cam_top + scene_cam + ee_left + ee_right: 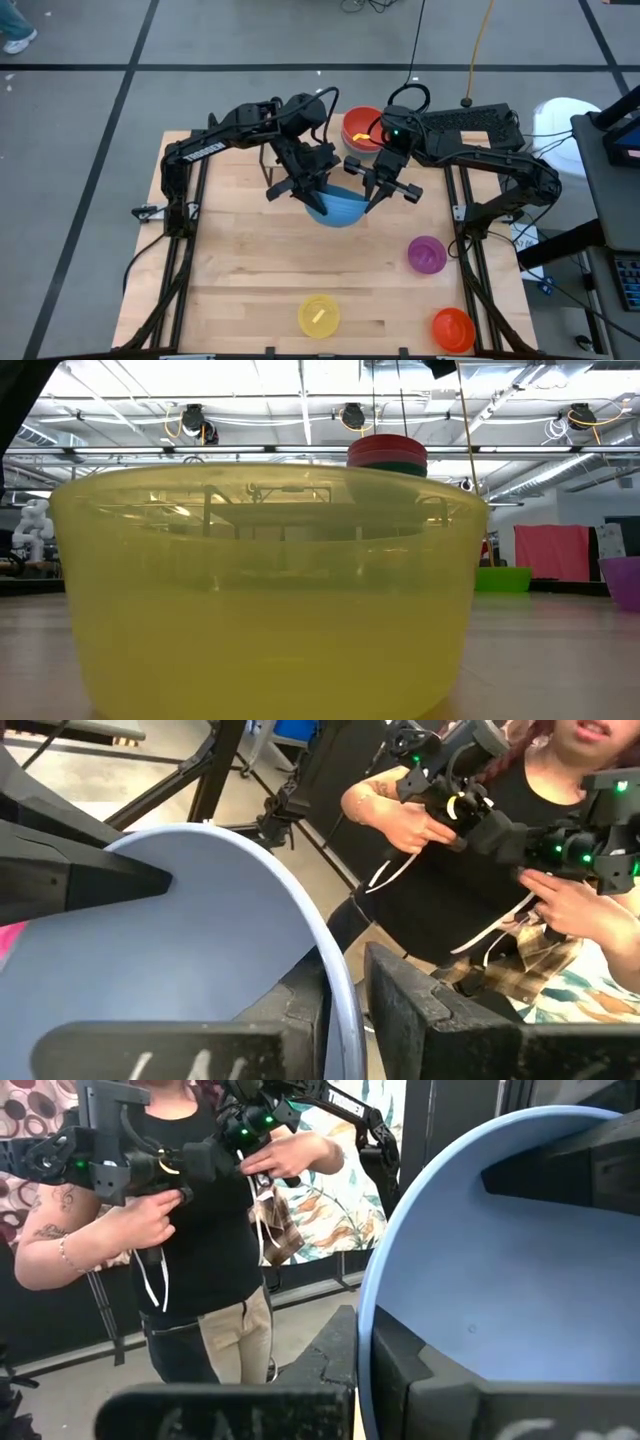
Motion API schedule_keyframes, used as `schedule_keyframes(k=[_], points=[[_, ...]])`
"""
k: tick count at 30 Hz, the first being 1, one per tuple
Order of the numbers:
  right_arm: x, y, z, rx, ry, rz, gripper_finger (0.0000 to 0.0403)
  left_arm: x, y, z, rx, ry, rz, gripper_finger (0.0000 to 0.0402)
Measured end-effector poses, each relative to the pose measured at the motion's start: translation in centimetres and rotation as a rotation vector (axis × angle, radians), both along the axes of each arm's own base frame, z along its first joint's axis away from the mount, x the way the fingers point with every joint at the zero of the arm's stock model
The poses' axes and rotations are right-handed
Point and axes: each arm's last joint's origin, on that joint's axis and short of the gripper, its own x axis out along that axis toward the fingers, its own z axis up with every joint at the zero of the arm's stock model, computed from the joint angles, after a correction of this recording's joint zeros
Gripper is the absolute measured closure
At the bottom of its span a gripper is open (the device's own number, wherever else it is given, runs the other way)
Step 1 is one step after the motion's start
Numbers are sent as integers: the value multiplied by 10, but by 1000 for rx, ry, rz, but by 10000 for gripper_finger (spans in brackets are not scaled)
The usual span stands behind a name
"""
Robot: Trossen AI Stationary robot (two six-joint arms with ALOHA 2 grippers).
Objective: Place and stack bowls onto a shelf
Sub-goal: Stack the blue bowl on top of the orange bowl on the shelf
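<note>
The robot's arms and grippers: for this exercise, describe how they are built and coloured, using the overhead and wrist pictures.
Both arms are dark, jointed metal with black cables along them. The left arm carries white lettering on its side; the right arm shows a small green light near the wrist. The left gripper and right gripper each have two blocky black fingers, with faint white scratch-like marks on the near face.
</note>
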Motion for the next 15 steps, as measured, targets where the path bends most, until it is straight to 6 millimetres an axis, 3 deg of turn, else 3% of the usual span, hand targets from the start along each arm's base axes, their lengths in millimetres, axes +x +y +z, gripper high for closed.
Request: schedule_keyframes(k=[15], points=[[-3, -7, 0, 13, 14, -1, 402, 1, 0, 0, 34, 7, 46, 320]])
